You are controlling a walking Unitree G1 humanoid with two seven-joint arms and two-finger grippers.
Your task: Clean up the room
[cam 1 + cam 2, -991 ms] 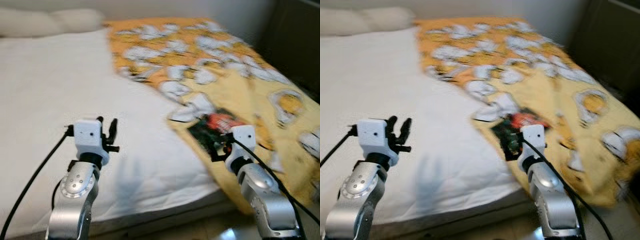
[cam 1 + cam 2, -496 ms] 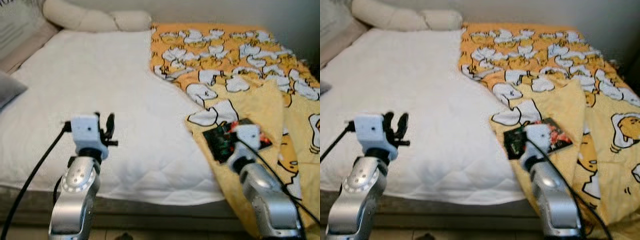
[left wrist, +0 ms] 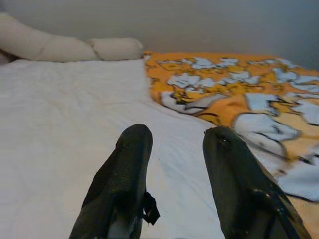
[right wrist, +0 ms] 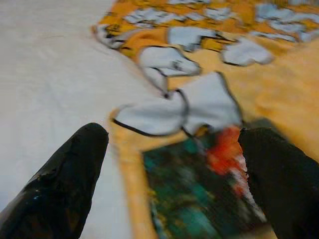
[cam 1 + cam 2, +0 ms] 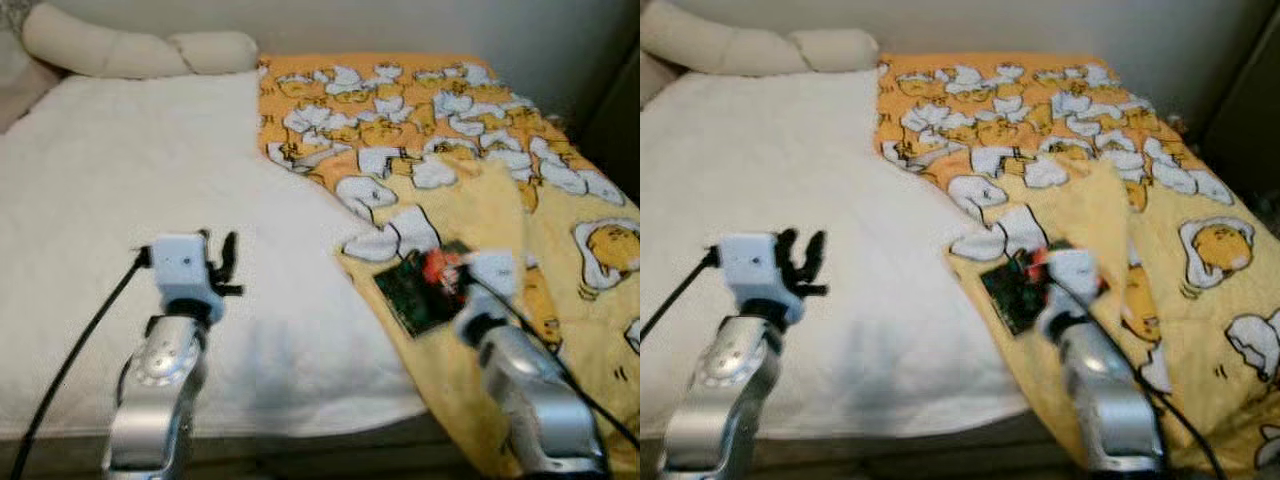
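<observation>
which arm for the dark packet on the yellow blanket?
Right, probably. The right gripper is open with the packet on the blanket beyond and below its fingers. The left gripper, also open, sits over bare white sheet, well off to the side.

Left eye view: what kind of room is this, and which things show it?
Most likely a bedroom. A bed with a white quilted cover spans the view, a long cream bolster pillow lies at its head by the wall, and a yellow-orange cartoon-print blanket is spread over its right side.
</observation>
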